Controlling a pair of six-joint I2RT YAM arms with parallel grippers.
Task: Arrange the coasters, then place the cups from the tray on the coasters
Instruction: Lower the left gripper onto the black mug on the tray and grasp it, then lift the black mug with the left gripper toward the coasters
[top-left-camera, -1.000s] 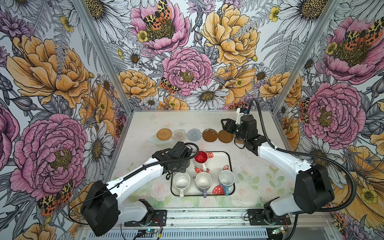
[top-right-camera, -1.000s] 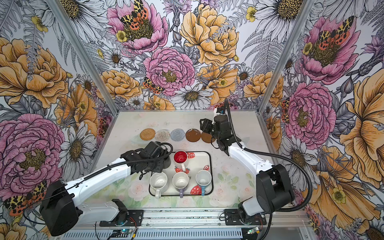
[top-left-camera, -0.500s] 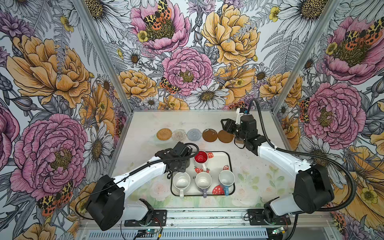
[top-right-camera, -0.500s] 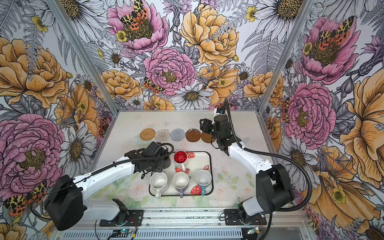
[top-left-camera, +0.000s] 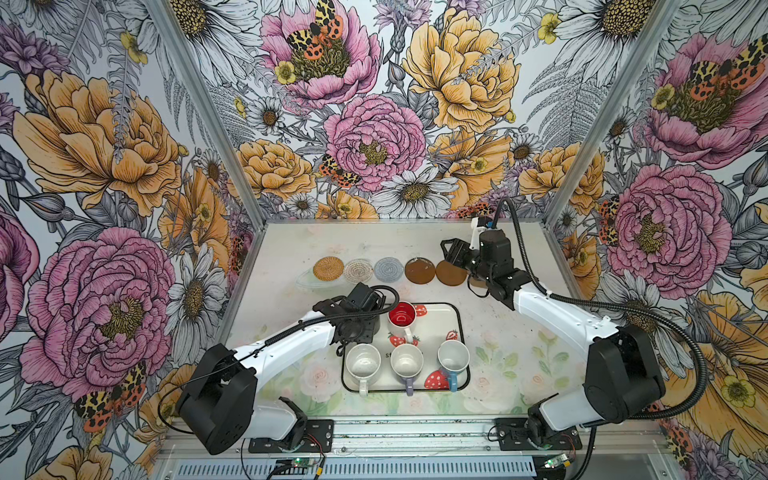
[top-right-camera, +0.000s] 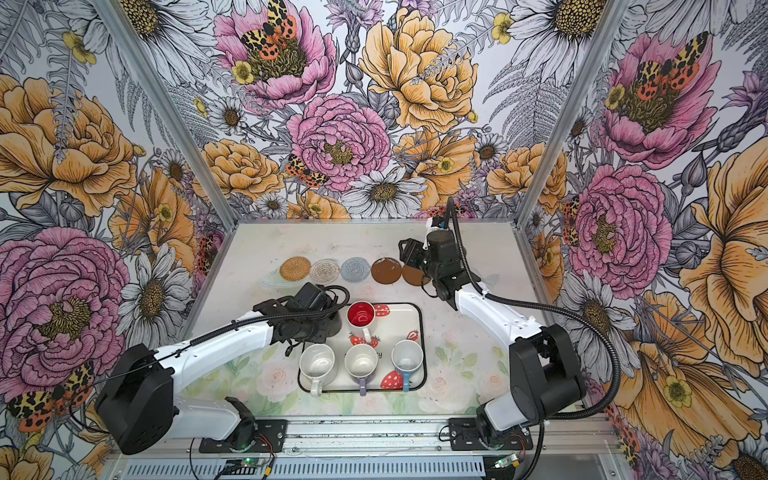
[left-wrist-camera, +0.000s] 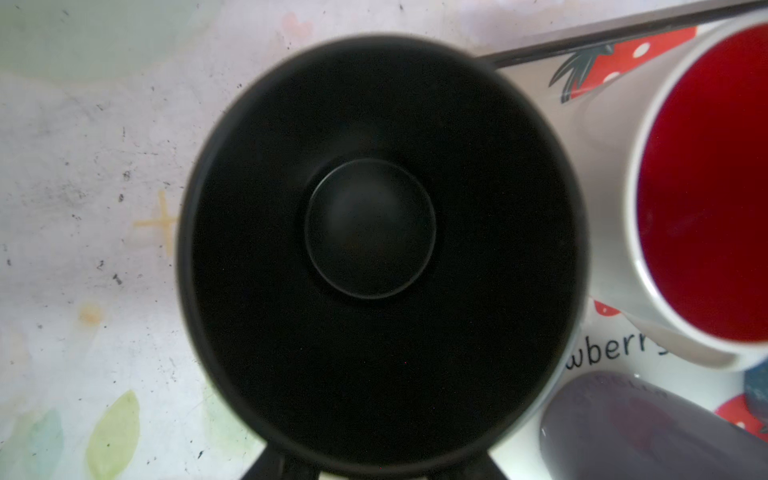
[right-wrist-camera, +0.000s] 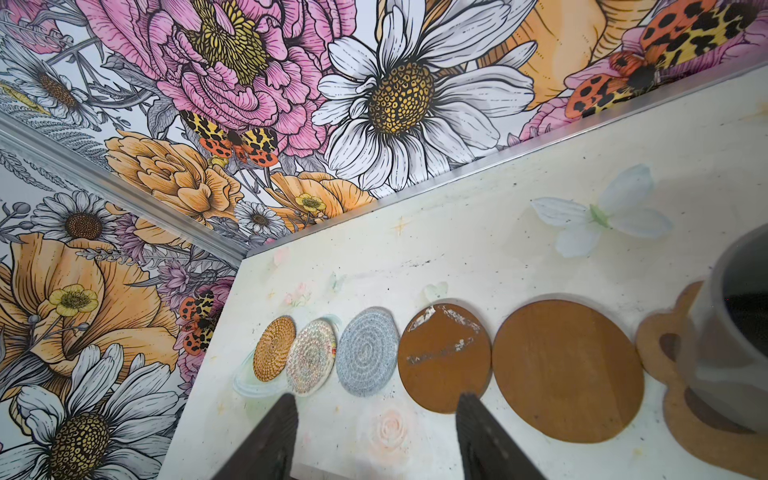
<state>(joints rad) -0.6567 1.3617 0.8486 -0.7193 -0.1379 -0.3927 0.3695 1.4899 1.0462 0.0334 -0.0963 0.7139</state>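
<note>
Tray (top-left-camera: 441, 321), near centre of the desk (top-left-camera: 498, 345), carries three mugs (top-left-camera: 406, 360) in its near row, the red-lined mug (top-left-camera: 402, 314) behind. Left hand (top-left-camera: 358, 326) hangs over the black mug (left-wrist-camera: 370, 228) at the far-left corner; its grip cannot be told. Beyond, coasters (top-left-camera: 419, 270) lie in a row, grey mug (right-wrist-camera: 731, 332) on the rightmost. Right hand (right-wrist-camera: 376, 399) hovers there, spread, empty.

I'm looking at a pale bench (top-left-camera: 365, 241), printed with faint flowers and leaves and flecked with dark scuffs. Floral walls (top-left-camera: 374, 137), with big pink and orange blooms and spotted moths, stand at 9, 12 and 3 o'clock. Aluminium posts (top-left-camera: 208, 112) rise at 10 and 2. At 6 o'clock a metal rail (top-left-camera: 415, 434) runs across, with a small green circuit board (top-left-camera: 297, 462) just below it.
</note>
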